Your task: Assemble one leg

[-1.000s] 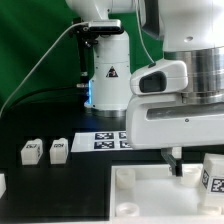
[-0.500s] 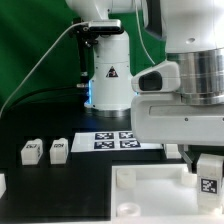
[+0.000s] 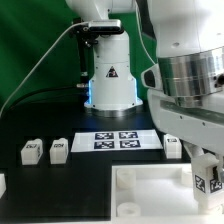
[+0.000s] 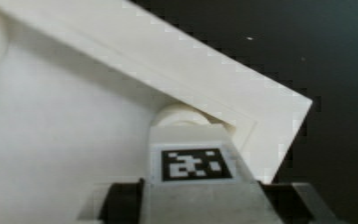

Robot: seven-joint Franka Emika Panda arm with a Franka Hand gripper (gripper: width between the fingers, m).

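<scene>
Just changed: fingers have closed on the leg [image 3: 208,183] over the last second and it now sits at about 4 o'clock in the exterior view, over the corner of the top [image 3: 150,190]
Meaning: looks like it's being lined up with the corner socket; I'd say it isn't seated yet
Gripper [image 4: 197,200]: fingers closed partway, clamping the leg by its sides, tag facing the wrist cam
Contact: leg end is right at the top's corner, can't tell if it's touching
Spare legs [image 3: 59,149]: four, two of them off at 8 o'clock, close together
</scene>
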